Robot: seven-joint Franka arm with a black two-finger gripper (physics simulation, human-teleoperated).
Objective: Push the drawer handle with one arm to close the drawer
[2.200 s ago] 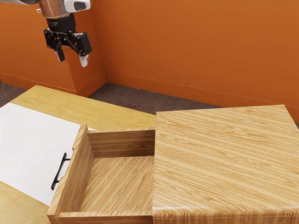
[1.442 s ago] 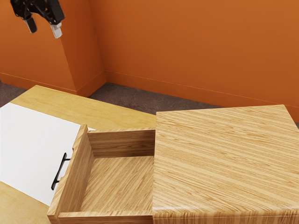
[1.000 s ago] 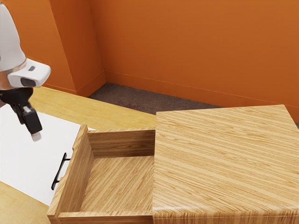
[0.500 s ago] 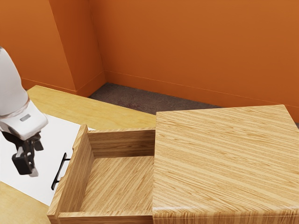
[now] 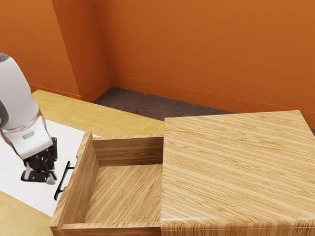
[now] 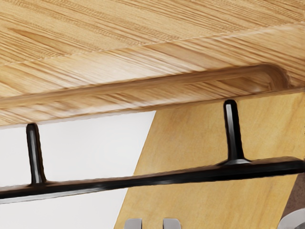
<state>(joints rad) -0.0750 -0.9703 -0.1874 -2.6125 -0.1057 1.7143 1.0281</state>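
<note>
Wall (image 5: 206, 54): plain burnt orange, stepping outward in a squared projection (image 5: 37, 44) toward the exterior view's left. Matching baseboard (image 5: 182, 100) along its foot. Floor (image 5: 142, 103): dark grey-brown, mottled. Table (image 5: 98, 112): pale yellow-toned wood, fine grain, straight-edged white panel (image 5: 66, 142) on top. Light soft, fairly even.

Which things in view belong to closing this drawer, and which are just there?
For the job:
gripper, near the handle
black handle
drawer, open
wooden cabinet

Just there:
white sheet
table
orange wall
dark floor
</note>
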